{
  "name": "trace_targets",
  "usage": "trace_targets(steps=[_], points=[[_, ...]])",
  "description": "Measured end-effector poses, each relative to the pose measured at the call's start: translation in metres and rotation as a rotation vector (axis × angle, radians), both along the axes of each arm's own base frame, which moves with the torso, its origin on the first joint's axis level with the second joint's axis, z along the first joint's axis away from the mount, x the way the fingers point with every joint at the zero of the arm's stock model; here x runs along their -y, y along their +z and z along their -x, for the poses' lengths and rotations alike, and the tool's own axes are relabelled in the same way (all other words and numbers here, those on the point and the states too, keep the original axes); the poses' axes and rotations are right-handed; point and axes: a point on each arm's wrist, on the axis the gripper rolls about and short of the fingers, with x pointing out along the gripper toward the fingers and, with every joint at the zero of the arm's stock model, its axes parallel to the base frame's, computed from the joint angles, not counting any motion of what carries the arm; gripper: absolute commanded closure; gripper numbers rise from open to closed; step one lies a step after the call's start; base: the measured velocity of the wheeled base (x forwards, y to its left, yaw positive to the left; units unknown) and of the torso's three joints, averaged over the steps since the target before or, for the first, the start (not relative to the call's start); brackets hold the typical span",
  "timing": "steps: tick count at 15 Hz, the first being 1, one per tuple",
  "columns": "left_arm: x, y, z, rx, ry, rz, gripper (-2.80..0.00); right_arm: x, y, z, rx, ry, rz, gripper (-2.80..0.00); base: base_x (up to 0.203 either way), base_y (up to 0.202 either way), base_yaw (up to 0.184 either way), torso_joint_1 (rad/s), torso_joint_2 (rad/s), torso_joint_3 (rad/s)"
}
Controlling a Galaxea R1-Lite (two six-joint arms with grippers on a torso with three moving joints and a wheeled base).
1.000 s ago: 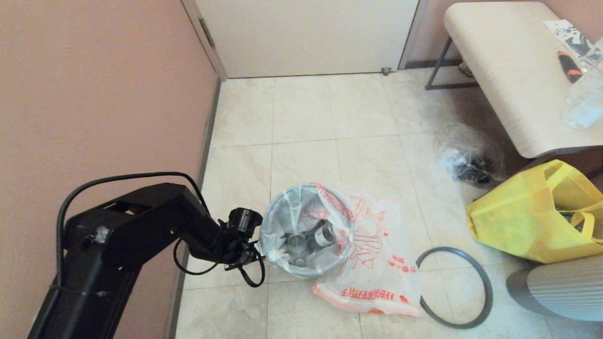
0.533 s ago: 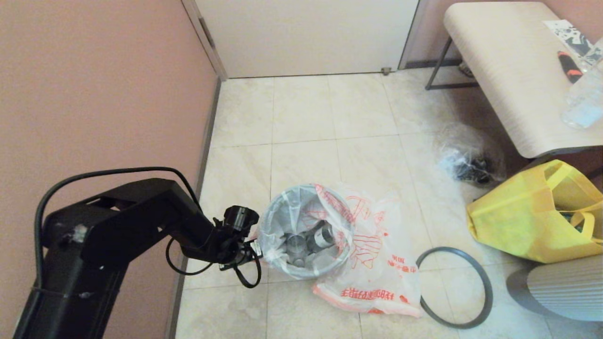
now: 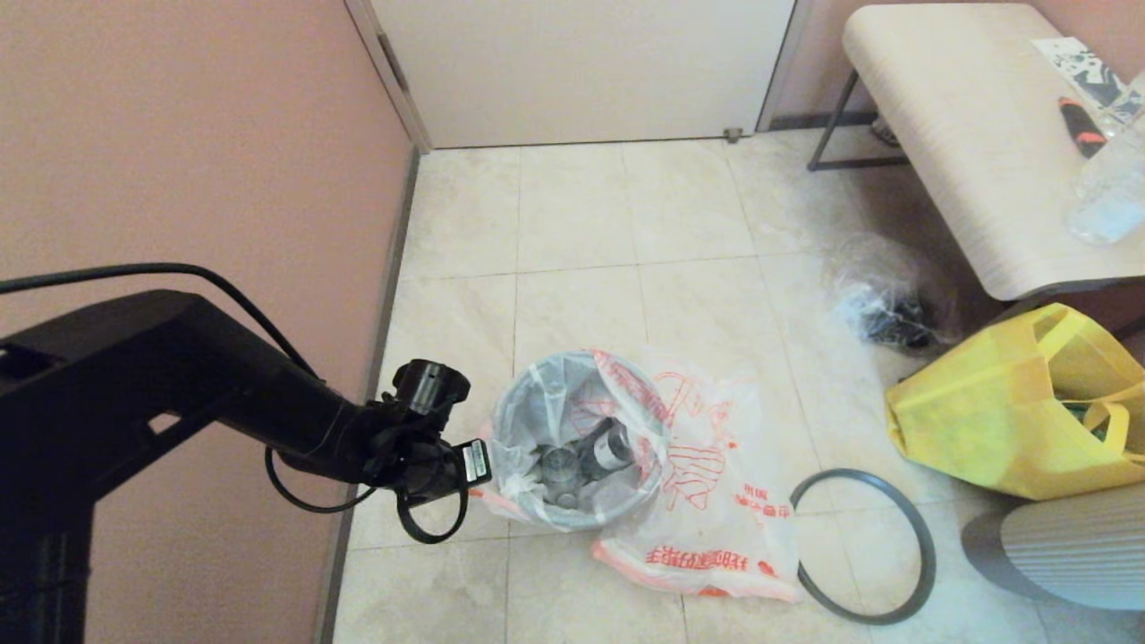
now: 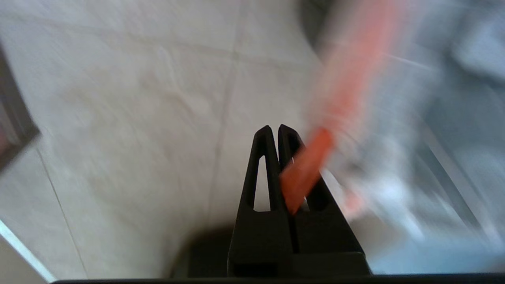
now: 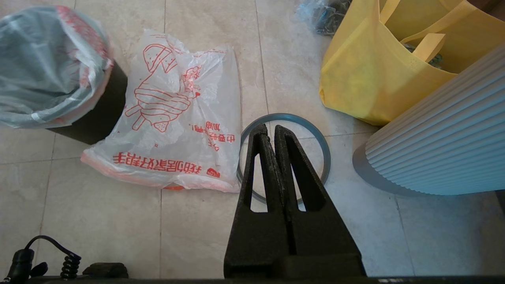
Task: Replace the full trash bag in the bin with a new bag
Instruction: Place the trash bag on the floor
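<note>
The full trash bag (image 3: 572, 420), translucent white with grey cans inside, sits in the dark-grey bin (image 5: 100, 118). My left gripper (image 4: 274, 128) is at the bin's left side and is shut on the bag's orange-edged handle (image 4: 303, 169), which is drawn out over that side. The new bag (image 3: 716, 501), with its red drawing and red characters, lies flat on the floor right of the bin. The thin grey hoop (image 3: 926, 555) lies on the floor further right. My right gripper (image 5: 271, 128) hangs shut and empty above the hoop.
A pink wall (image 3: 179, 179) stands close on the left of my left arm. A yellow fabric tote (image 3: 1011, 411), a clear bag of dark items (image 3: 890, 309), a bench (image 3: 966, 134) and a ribbed pale object (image 3: 1064, 546) crowd the right side.
My left arm has risen, taking the bag's handle with it. The bag's left edge now hangs outside the bin.
</note>
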Motion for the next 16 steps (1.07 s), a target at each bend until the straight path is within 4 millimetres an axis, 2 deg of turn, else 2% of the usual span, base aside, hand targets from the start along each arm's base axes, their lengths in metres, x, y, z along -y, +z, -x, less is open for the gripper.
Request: trace_targets(steps=[6, 10, 13, 16], points=[[-0.002, 0.022, 0.031, -0.031, -0.067, 0.066, 0.0, 0.0, 0.0, 0.0, 0.0, 0.0, 0.0, 0.0, 0.0, 0.0, 0.0, 0.0, 0.0, 0.0], [-0.001, 0.03, 0.034, -0.02, -0.089, 0.096, 0.0, 0.0, 0.0, 0.0, 0.0, 0.0, 0.0, 0.0, 0.0, 0.0, 0.0, 0.0, 0.0, 0.0], [0.007, 0.034, 0.038, -0.025, -0.159, 0.164, 0.0, 0.0, 0.0, 0.0, 0.0, 0.0, 0.0, 0.0, 0.0, 0.0, 0.0, 0.0, 0.0, 0.0], [0.014, 0.026, 0.039, -0.049, -0.191, 0.148, 0.0, 0.0, 0.0, 0.0, 0.0, 0.0, 0.0, 0.0, 0.0, 0.0, 0.0, 0.0, 0.0, 0.0]])
